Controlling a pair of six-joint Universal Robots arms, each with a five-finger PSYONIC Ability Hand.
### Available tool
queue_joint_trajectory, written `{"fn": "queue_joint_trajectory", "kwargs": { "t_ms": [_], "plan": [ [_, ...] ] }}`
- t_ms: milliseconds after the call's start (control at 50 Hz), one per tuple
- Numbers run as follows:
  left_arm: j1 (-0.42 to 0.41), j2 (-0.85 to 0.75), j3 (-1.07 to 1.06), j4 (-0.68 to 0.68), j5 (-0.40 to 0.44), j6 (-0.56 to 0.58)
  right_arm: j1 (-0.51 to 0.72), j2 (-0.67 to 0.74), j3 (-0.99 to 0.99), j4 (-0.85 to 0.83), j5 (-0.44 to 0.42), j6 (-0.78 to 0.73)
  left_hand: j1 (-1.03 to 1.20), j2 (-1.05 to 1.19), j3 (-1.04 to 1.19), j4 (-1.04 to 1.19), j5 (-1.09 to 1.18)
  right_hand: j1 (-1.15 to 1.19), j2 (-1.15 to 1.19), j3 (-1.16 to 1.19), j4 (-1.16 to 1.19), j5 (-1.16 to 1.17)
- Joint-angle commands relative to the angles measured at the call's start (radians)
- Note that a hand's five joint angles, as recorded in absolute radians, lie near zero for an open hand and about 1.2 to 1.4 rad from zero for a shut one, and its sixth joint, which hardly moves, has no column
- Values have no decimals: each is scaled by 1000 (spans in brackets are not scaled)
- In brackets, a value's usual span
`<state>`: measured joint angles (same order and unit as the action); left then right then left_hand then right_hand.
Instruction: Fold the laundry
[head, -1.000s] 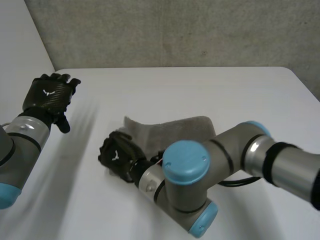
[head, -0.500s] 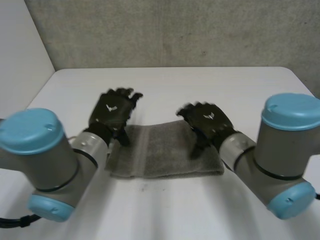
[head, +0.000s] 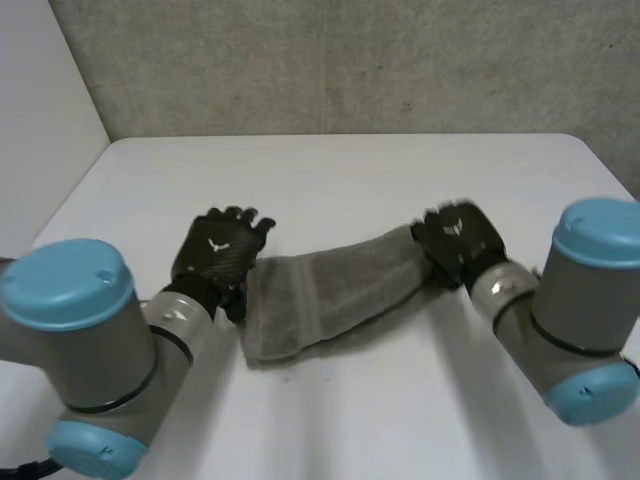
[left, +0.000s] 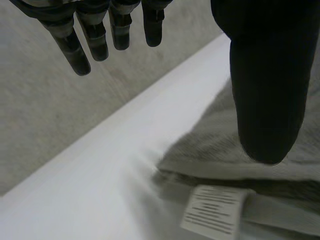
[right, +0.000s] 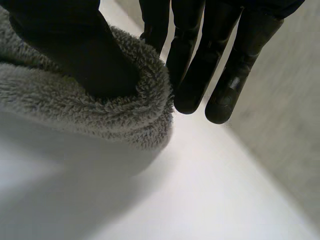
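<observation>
A white table (head: 350, 180) is seen from above, with a grey wall (head: 350, 60) behind it. A grey, fluffy towel (head: 330, 295), folded into a long band, is laid slantwise across the middle of the table. Its left end rests on the table nearer the robot, and its right end is farther away.

The left hand (head: 215, 255) is placed at the left end of the towel, just beside its edge, back upward. In the left wrist view its fingers (left: 95, 40) are seen held straight and apart from the cloth, with nothing between them. The thumb (left: 262, 90) is stretched out over the towel's edge, and whether it touches the cloth cannot be told. A white sewn-in label (left: 215, 215) with dark print is seen at the towel's edge, near the thumb.

The right hand (head: 460, 240) is set on the right end of the towel. In the right wrist view the thumb (right: 75, 45) is pressed into the thick fold of the cloth, and the nearly straight fingers (right: 195, 85) are closed against its far side, so that this end is pinched between them. A shadow is cast on the table beneath the held end.
</observation>
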<state>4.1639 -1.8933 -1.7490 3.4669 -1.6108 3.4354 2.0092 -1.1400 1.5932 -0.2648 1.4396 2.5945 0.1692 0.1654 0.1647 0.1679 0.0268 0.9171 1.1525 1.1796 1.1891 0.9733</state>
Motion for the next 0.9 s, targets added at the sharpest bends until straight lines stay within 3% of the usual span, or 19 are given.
{"fn": "queue_joint_trajectory", "kwargs": {
  "t_ms": [20, 100, 240, 260, 280, 300, 320, 340, 380, 440, 480, 540, 720, 900],
  "plan": [
    [70, 151, -49, -46, -38, -4, 296, 98, -216, 22, 18, -205, 5, 9, 10, 7, -27, 479, 244, 217, 207, 248],
    [143, 229, -84, -49, -84, -10, 425, 213, -240, 58, -5, -273, 5, 9, 10, 7, -27, 479, 244, 217, 207, 248],
    [157, 253, -99, -49, -80, -33, 477, 282, -239, 65, -93, -267, 5, 9, 10, 7, -27, 389, 154, 127, 117, 158],
    [153, 252, -96, -46, -77, -44, 471, 266, -239, 61, -99, -249, 5, 9, 10, 7, -27, -131, -366, -394, -403, -362],
    [153, 252, -96, -46, -77, -44, 471, 266, -239, 61, -99, -249, 5, 9, 10, 7, -27, -136, -372, -399, -408, -367],
    [148, 250, -90, -45, -77, -54, 459, 235, -239, 61, -96, -211, 5, 9, 10, 7, -27, -572, -808, -835, -844, -803],
    [145, 249, -80, -43, -72, -65, 429, 188, -239, 59, -87, -144, 5, 9, 10, 7, -27, -743, -978, -1005, -1015, -973],
    [145, 249, -80, -43, -72, -65, 428, 187, -239, 59, -87, -143, 5, 9, 10, 7, -27, -743, -978, -1005, -1015, -973],
    [133, 235, -41, -38, -70, -82, 315, 96, -219, 61, -74, 78, 5, 9, 10, 7, -27, -743, -978, -1005, -1015, -973],
    [122, 217, -12, -40, -74, -93, 263, 55, -210, 61, -71, 211, 5, 9, 10, 7, -27, -743, -978, -1005, -1015, -973],
    [63, 153, 54, -43, -74, -122, 180, -4, -202, 76, -74, 440, 9, 13, 13, 10, -23, -743, -978, -1005, -1015, -973],
    [-3, 85, 126, -52, -75, -154, 113, -29, -200, 139, -85, 570, 12, 16, 16, 13, -20, -743, -978, -1005, -1015, -973],
    [-93, -104, 258, -103, -75, -251, 59, 11, -260, 279, -126, 579, 33, 36, 37, 34, 0, -743, -978, -1005, -1015, -973],
    [-111, -266, 299, -230, -130, -308, 91, 216, -412, 375, -169, 520, 38, 42, 43, 40, 6, -743, -978, -1005, -1015, -973]
  ]
}}
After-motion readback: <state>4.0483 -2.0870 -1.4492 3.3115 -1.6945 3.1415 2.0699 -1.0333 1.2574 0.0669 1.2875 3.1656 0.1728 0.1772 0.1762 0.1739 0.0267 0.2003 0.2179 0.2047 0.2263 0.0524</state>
